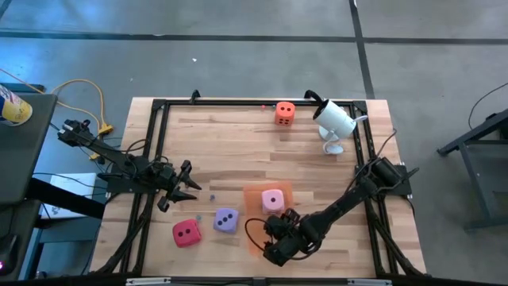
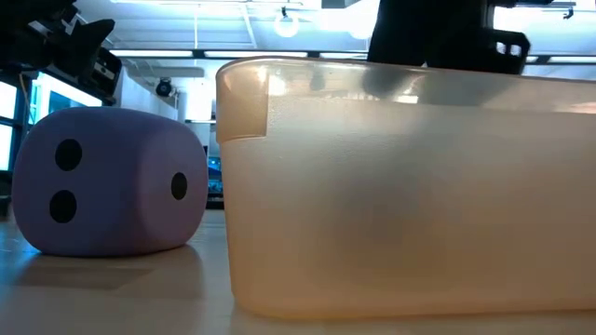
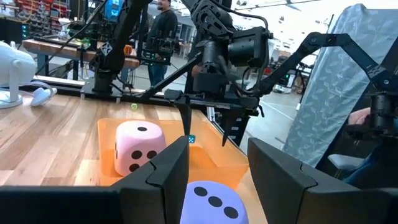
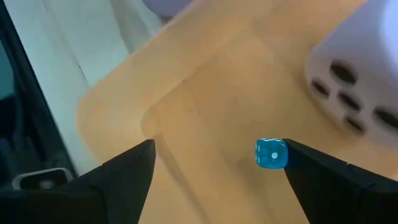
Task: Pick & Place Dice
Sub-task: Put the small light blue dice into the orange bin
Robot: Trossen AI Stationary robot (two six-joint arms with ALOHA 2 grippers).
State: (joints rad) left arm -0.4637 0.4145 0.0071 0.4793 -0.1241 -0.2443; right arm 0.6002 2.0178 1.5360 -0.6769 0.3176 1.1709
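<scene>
A translucent orange tray (image 1: 255, 195) sits near the table's near edge, with the pink die (image 1: 272, 200) resting on its floor. My right gripper (image 4: 217, 168) hangs open over the tray, fingers pointing down (image 3: 207, 129). A tiny blue die (image 4: 272, 154) lies right by one fingertip. The purple die (image 1: 226, 220) and the red die (image 1: 186, 233) sit on the wood left of the tray. The orange die (image 1: 285, 113) is at the far edge. My left gripper (image 1: 181, 185) waits open at the left, level, aimed at the purple die (image 3: 211, 202) and apart from it. My right gripper has the tiny blue die (image 3: 191, 139) just under and beside one fingertip (image 4: 311, 165), above the tray floor. Whether that finger touches it, I cannot tell. The other finger stands well clear of it.
A white camera (image 1: 333, 119) stands at the far right next to the orange die. A black frame (image 1: 159, 143) borders the table. The tray's wall (image 2: 410, 186) fills the low view beside the purple die (image 2: 107, 181). People stand in the room beyond (image 3: 163, 25).
</scene>
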